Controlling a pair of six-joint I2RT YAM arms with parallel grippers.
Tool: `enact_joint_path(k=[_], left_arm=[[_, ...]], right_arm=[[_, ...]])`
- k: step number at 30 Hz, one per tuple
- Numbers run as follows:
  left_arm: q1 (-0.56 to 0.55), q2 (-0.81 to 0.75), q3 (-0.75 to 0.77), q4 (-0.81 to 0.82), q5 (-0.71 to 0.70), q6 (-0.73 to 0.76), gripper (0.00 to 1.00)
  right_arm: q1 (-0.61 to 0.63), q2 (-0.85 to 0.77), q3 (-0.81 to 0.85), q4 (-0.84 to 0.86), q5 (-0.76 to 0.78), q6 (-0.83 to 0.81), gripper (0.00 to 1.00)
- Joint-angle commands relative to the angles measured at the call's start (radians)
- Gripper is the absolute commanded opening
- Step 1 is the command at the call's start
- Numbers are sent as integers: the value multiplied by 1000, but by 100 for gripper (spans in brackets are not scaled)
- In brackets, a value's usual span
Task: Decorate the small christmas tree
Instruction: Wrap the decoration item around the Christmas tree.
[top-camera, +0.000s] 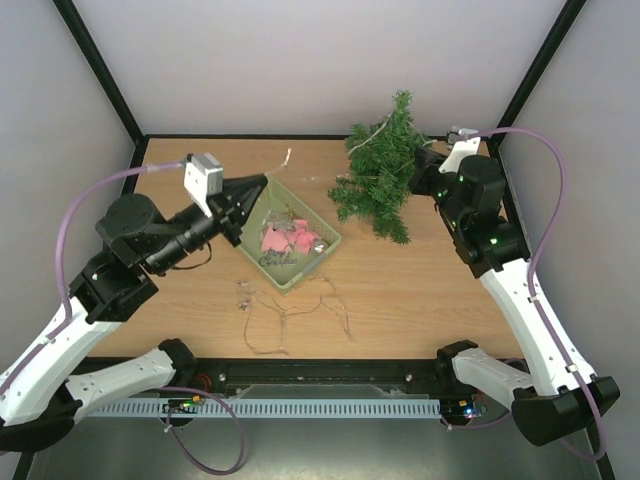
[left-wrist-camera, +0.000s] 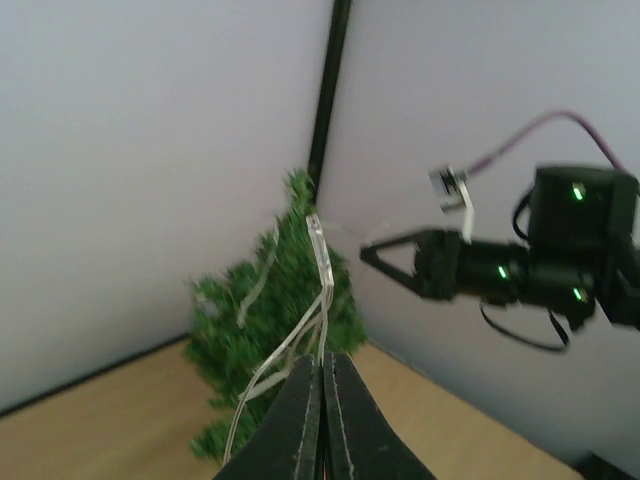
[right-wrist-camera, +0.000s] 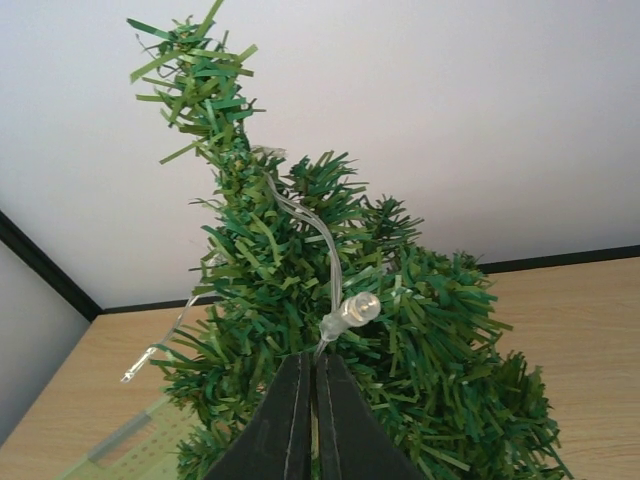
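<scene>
The small christmas tree (top-camera: 378, 170) is shown standing at the far right corner of the surface (top-camera: 450, 310). Its long axis is upright and its tip is bent a little to one side.

The right pincer (right-wrist-camera: 314, 365) is by far the nearer one. It is set close against the tree's right side, with the branches straight ahead of its tips. It is clenched on the clear wire of a light string (right-wrist-camera: 330, 250), just beneath an LED bulb (right-wrist-camera: 352, 308). The wire is draped up over the branches toward the tip.

The left pincer (top-camera: 262, 183) is held well apart from the tree, above the far left corner of the pale green basket (top-camera: 330, 240), and the tree lies to its right. This pincer is clenched too, and a loop of clear light-string wire appears to be pinched at its tips.
</scene>
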Motion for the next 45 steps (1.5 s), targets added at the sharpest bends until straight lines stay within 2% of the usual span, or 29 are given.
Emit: enact_joint_path(k=[1, 8, 16, 21, 32, 36, 41, 45], left_arm=[[7, -57, -123, 5, 151, -96, 3], [0, -54, -263, 55, 308, -169, 2], [-87, -86, -391, 248, 481, -254, 2], [-106, -97, -402, 318, 578, -289, 2], [-106, -117, -397, 418, 678, -353, 2], [-106, -126, -343, 333, 591, -283, 2], [-104, -98, -186, 130, 301, -96, 2], [-88, -41, -62, 37, 169, 4, 2]], right_arm=[[-6, 12, -3, -5, 65, -50, 2], [-5, 51, 15, -8, 118, -59, 2], [-6, 101, 74, -24, 189, -79, 2], [-6, 77, 74, -41, 188, -79, 2], [-6, 63, 79, -47, 184, -100, 2], [-6, 54, 81, -48, 155, -92, 2], [-6, 52, 77, -39, 95, -65, 2], [-5, 63, 81, -34, 42, -36, 2]])
